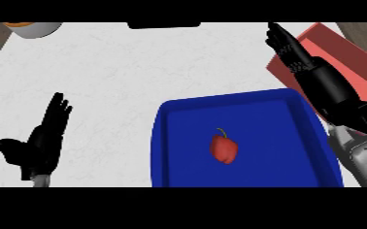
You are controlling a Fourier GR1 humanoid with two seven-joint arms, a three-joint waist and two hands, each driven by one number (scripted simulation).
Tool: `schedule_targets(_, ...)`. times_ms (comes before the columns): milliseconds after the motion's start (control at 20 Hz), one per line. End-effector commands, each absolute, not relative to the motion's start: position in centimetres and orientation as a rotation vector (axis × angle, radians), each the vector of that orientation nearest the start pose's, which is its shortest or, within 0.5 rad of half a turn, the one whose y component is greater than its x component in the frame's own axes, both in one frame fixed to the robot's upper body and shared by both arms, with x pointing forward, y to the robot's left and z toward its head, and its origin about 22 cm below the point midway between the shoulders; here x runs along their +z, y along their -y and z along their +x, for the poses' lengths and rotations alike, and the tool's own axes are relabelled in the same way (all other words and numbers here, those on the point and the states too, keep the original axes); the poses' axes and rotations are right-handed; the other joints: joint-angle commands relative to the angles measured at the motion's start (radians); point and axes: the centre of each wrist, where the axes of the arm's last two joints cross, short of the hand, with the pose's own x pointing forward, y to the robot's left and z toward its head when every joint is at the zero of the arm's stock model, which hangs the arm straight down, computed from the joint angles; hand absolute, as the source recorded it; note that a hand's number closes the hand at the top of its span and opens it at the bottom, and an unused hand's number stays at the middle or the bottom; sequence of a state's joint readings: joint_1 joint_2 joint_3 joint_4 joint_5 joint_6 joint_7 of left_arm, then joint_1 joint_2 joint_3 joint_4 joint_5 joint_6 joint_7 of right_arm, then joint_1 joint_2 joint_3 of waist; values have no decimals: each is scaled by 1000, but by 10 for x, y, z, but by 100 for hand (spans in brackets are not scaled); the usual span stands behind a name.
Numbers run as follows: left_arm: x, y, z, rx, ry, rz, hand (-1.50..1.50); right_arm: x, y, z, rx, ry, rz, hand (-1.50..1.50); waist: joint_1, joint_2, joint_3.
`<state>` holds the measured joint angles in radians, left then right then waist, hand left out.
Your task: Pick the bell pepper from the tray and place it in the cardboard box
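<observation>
Right hand (315,77) upper right, fingers straight, holding nothing, over box (341,46) edge. Pepper (224,149) lies in tray (161,140), lower ctr. Left hand (43,143) lower left, open, fingers up.

There are one bell pepper (224,149), one tray (159,145), one box (337,43) at two o'clock, one container (32,28) at eleven, one left hand (41,144), one right hand (307,65).

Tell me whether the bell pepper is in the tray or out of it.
In the tray: the red bell pepper lies on the floor of the blue tray, well inside its raised rim.
</observation>
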<state>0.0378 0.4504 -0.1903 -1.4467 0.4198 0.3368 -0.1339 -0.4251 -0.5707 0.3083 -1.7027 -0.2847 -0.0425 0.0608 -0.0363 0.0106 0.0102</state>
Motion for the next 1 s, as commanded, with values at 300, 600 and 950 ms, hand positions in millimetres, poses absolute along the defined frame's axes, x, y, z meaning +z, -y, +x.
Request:
schedule_targets(300,8,-309,236,206,1538,261,0,96,355,256,382,1514,-894,150,-175,-19,-40)
schedule_targets(600,22,-302,235,209,1523,181,0,60,327,195,-25,1647,-1152,-150,-109,-43,-16)
schedule_targets(950,38,-289,239,164,1549,133,0,61,307,130,317,1401,-1147,-150,-41,-21,-24)
